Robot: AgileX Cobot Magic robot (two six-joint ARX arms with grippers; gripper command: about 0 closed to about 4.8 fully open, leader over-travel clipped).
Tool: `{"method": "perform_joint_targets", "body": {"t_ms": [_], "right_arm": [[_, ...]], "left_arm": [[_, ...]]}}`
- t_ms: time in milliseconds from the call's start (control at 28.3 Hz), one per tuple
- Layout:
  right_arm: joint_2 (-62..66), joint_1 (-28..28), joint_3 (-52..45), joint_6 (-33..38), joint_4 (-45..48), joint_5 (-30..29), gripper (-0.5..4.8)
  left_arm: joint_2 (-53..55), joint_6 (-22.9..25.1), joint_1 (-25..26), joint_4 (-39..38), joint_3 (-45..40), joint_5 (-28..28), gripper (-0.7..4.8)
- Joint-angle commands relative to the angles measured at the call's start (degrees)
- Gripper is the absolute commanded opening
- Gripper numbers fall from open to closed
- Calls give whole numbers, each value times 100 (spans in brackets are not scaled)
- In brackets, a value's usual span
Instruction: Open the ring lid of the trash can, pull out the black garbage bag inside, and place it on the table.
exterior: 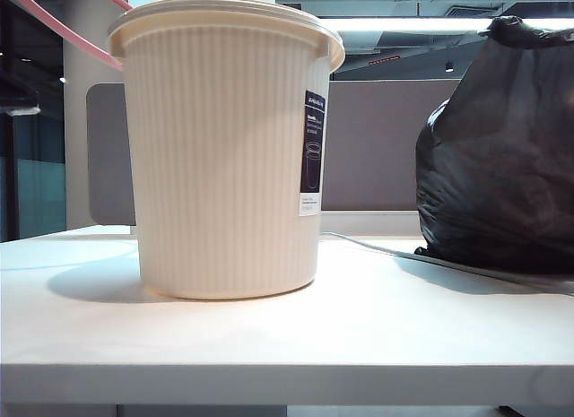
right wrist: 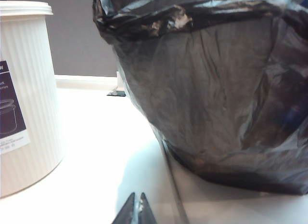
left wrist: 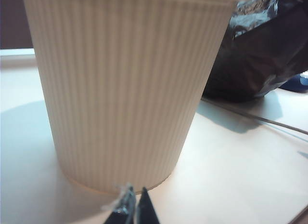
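bag: stands upright on the tabletop, toward its right edge, knotted top up; it is already out of the can, so the task looks all but done.
can: upright near the tabletop's middle, just left of the bag and apart from it, label facing the bag side.
ring lid: a cream ring seated on the can's rim.
cable: runs across the tabletop from behind the can to under the bag's foot.
key relation: the bag sits straight ahead of the right pincer, its long axis vertical; the can sits straight ahead of the left pincer. The right arm is the nearer one to the bag.
right pincer: low over the tabletop near the front edge, pointing level at the bag's base, tips pressed together, empty, not touching the bag.
left pincer: low near the front edge, pointing level at the can's foot, tips together, pinching a pale wisp.
likely next: nothing left to grasp; both arms are still moving.
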Motion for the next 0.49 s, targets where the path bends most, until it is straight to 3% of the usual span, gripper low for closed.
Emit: {"method": "perform_joint_targets", "body": {"t_ms": [35, 495], "right_arm": [[0, 11, -11, -87, 17, -20, -2], [0, 9, -11, -326, -522, 7, -2]], "left_arm": [[-4, -4, 0, 55, -70, -15, 17], [-4, -31, 0, 31, -450, -11, 17]]}}
